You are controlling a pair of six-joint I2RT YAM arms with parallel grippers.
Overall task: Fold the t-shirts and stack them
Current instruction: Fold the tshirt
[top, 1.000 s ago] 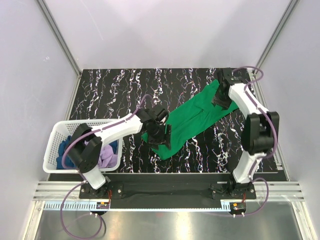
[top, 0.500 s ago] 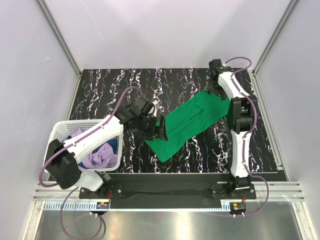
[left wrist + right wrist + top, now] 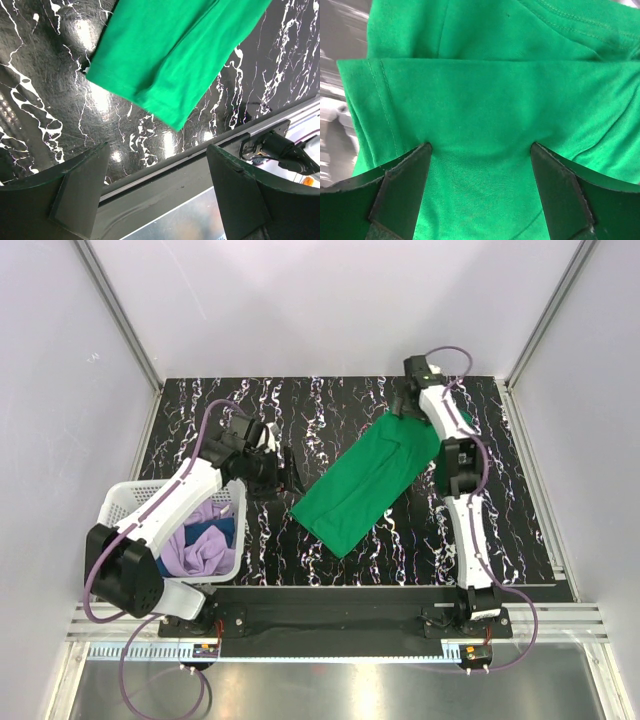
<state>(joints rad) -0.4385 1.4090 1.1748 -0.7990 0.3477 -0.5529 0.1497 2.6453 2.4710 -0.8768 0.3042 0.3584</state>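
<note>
The bright green t-shirt (image 3: 365, 480) lies flat on the black marbled table, folded into a long diagonal strip. My right gripper (image 3: 400, 408) is at its far end. In the right wrist view it (image 3: 480, 145) is open, with both fingertips pressed down on the green cloth (image 3: 485, 75). My left gripper (image 3: 288, 472) hovers left of the shirt, apart from it. It (image 3: 156, 150) is open and empty, with the shirt's near end (image 3: 170, 55) ahead of it. The lilac t-shirt (image 3: 195, 550) and the dark blue t-shirt (image 3: 215, 530) lie crumpled in the basket.
The white lattice basket (image 3: 110, 502) stands at the table's left edge, under the left arm. The table's near edge rail (image 3: 165, 170) shows in the left wrist view. Grey walls and metal posts enclose the back and sides.
My left gripper has drawn back left and away from the shirt's near end. My right gripper has moved further back and left along the shirt's far end. The shirt now lies straighter and flatter.
</note>
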